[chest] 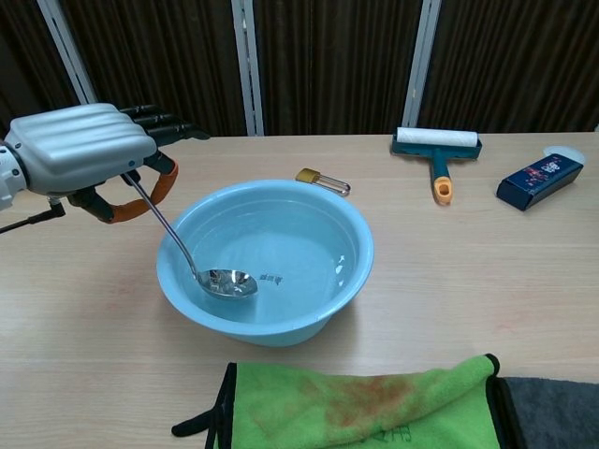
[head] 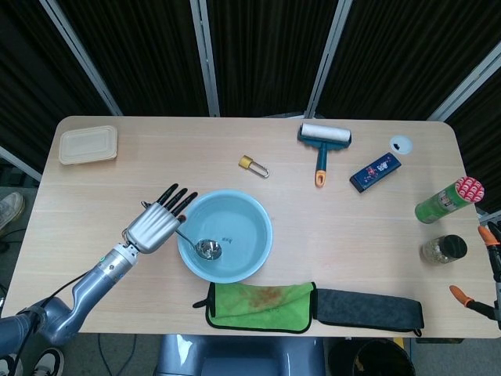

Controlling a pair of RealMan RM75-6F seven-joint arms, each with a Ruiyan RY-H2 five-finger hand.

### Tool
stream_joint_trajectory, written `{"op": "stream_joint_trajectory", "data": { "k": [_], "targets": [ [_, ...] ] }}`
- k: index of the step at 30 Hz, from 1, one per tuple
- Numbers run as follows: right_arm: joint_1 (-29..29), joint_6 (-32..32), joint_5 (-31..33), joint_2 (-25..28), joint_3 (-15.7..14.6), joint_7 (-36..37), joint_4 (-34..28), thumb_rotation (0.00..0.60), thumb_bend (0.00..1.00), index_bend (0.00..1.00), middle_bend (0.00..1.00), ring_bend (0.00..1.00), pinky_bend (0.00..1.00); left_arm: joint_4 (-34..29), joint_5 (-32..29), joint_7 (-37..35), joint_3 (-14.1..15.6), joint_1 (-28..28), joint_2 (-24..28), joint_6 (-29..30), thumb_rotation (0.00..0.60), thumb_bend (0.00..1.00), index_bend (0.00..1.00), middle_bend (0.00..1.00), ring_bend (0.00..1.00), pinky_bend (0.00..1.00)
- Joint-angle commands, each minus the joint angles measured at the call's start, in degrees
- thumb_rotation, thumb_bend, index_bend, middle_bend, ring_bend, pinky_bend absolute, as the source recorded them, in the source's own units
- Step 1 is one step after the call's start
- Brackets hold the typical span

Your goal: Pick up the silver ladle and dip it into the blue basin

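- Left hand [head: 154, 227] holds the ladle [chest: 208, 271] by its handle; I see the handle running up under the palm in the chest view, fingers extended over the basin's left rim.
- Ladle bowl sits inside the basin [head: 258, 227], low on the left side, near a small dark mark on the basin floor. I can't read that mark in either view.
- The basin holds water; the surface looks glossy.
- Right hand: only orange-and-black bits show at the right edge of the head view [head: 491, 266], mostly cut off. I can't tell how its fingers stand.
- Blue box [head: 375, 171] has white and red print on top; too small to read in either view.
- Green can [head: 447, 200] has a red-and-white patterned top; label unreadable.
- Small jar [head: 442, 249] with a dark lid sits just below the can; contents unclear.
- White disc with a dark spot [head: 400, 143] near the far right corner; I can't tell what it is.
- Lint roller [head: 323, 139], teal frame, orange handle tip, lies behind the basin to the right.
- Padlock [head: 252, 164], brass body, lies just behind the basin.
- Green cloth [head: 262, 304] with a brownish stain at the near edge; grey cloth [head: 368, 309] touching its right side. Both are cropped in the chest view.
- Beige lidded container [head: 88, 145] at the far left corner; mostly hidden behind the left hand in the chest view.
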Motion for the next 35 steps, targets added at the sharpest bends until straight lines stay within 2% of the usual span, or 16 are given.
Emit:
{"op": "stream_joint_trajectory", "data": {
  "k": [1,20,35],
  "targets": [
    [0.1,-1.3,-0.2,0.1,-0.2,-0.4,0.2,0.600,0.00,0.00,0.00,0.00,0.00,0.1,0.7,1.1,0.1,0.0,0.0,1.1,0.600,0.46,0.59,0.00,0.00,0.00],
    [-0.1,-1.8,-2.8,0.6,-1.6,-1.5,-1.2,0.600,0.00,0.00,0.00,0.00,0.00,-6.4,5.8,10.1,0.0,1.3,7.6,8.5,0.600,0.46,0.58,0.00,0.00,0.00],
    [0.4,-2.5,-5.3,1.0,-2.8,-1.0,-1.5,0.600,0.00,0.00,0.00,0.00,0.00,-6.8,7.1,12.2,-0.8,2.1,7.8,11.4,0.600,0.46,0.58,0.00,0.00,0.00]
  ]
}}
